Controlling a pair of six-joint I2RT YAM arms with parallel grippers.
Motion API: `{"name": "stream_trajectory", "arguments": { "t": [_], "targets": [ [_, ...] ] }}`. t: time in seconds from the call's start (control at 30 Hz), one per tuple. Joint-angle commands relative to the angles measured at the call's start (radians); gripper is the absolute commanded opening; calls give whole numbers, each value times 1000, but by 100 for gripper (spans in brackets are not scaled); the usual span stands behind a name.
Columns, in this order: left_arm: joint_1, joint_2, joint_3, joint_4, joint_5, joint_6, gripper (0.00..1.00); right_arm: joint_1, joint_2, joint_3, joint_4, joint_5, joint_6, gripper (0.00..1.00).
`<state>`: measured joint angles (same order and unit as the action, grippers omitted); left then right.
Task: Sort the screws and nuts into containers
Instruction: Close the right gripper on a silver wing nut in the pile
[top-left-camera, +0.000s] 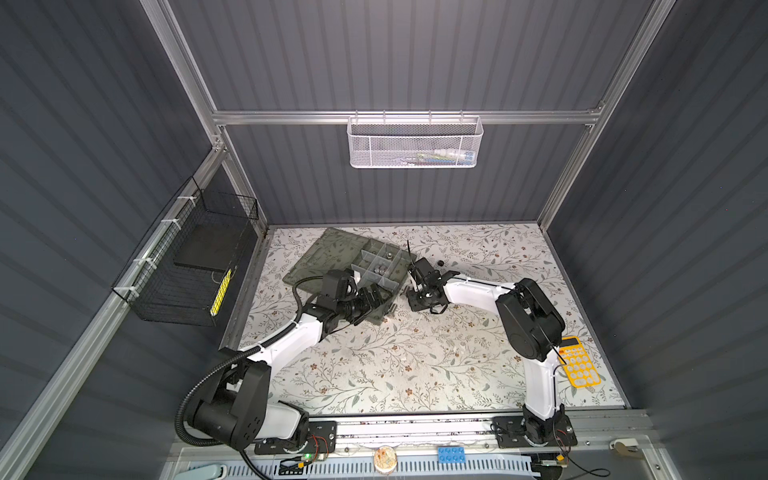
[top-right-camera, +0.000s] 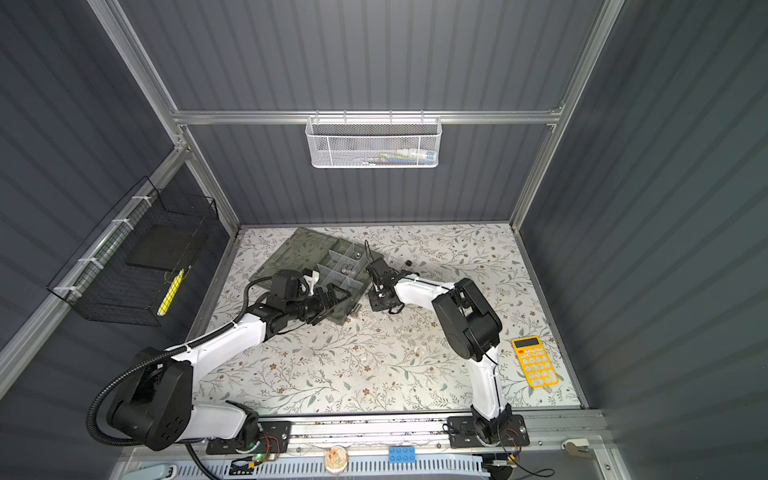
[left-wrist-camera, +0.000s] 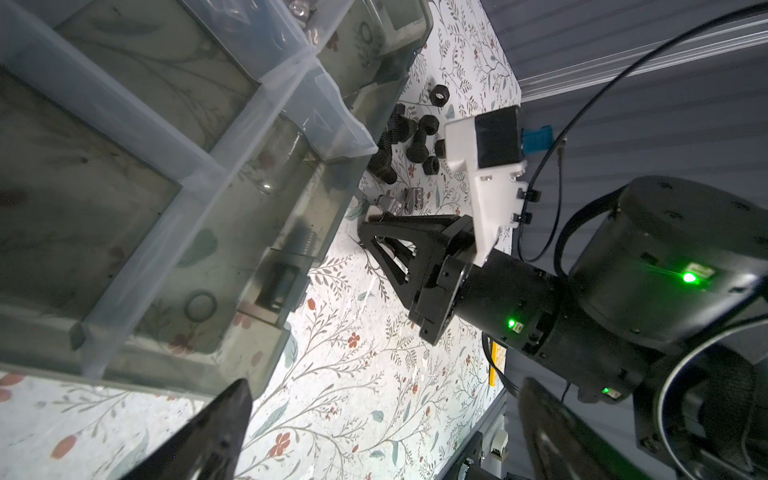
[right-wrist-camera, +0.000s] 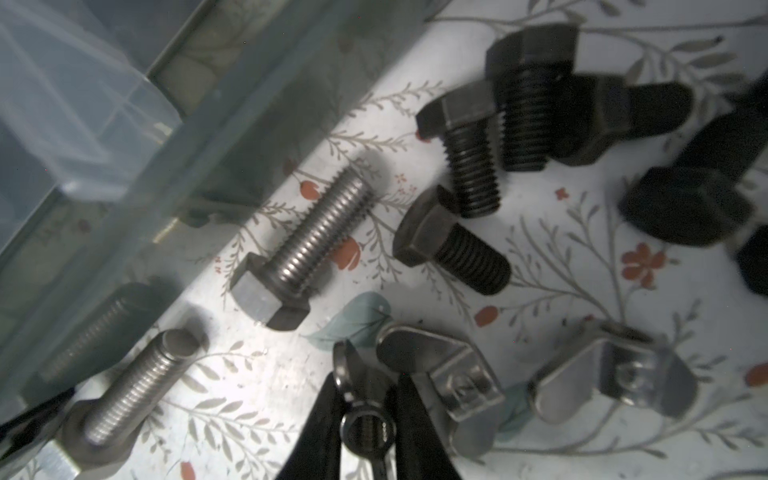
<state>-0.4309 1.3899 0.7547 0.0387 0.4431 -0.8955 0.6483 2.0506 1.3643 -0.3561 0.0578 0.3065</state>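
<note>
**A:** Right wrist view first. What has the right hand (right-wrist-camera: 368, 382) got?

**B:** Its fingers (right-wrist-camera: 316, 436) are clamped on a silver wing nut (right-wrist-camera: 368, 430) that stands on edge on the counter (right-wrist-camera: 561, 291). Two more wing nuts (right-wrist-camera: 453, 374) lie just beside it. There are silver screws (right-wrist-camera: 307, 245) nearer the box (right-wrist-camera: 104, 187) and black screws (right-wrist-camera: 453, 253) close by.

**A:** How should it lift?

**B:** Straight up and slowly, I'd say. The hold is on a narrow part, so the nut could swivel or slip. A sideways start might also drag its neighbour.

**A:** And the left wrist view?

**B:** The right hand comes in low, its fingers slanting down onto the pile just right of the box wall. Farther off, toward the back, lie black nuts (left-wrist-camera: 439, 95). The left hand (left-wrist-camera: 384, 390) has its fingers wide apart with nothing between them.

**A:** From above?

**B:** In both top views the right arm (top-left-camera: 469, 291) is bent at the elbow and reaches from the right toward the middle, with its hand down beside the box. The left arm (top-left-camera: 291, 336) stretches from the near left, and its hand is at the box's near end. The compartments (top-left-camera: 376, 259) sit just left of the pile. A few shiny pieces lie in them, too small to name. I'd judge the carry short: clear the wall, then let go low.
</note>
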Motion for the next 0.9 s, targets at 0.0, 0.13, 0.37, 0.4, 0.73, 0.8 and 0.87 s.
{"name": "stream_trajectory", "arguments": {
  "t": [0.0,0.13,0.37,0.4,0.73,0.8,0.87],
  "targets": [
    [-3,15,37,-18,19,2,100,-29,36,-45,-134,59,8,14],
    [-2,20,42,-26,17,9,100,-59,19,-71,-122,49,30,13],
    [-3,30,39,-15,19,8,100,-104,-3,-113,-107,38,42,10],
    [-3,33,40,-14,20,8,100,-111,-6,-117,-109,40,42,10],
    [-2,41,43,-13,27,16,100,-197,-67,-164,-74,-64,78,8],
    [-2,42,43,-13,26,14,100,-204,-83,-165,-70,-87,86,8],
    [-2,43,44,-12,27,15,100,-205,-94,-161,-71,-106,91,8]
  ]
}}
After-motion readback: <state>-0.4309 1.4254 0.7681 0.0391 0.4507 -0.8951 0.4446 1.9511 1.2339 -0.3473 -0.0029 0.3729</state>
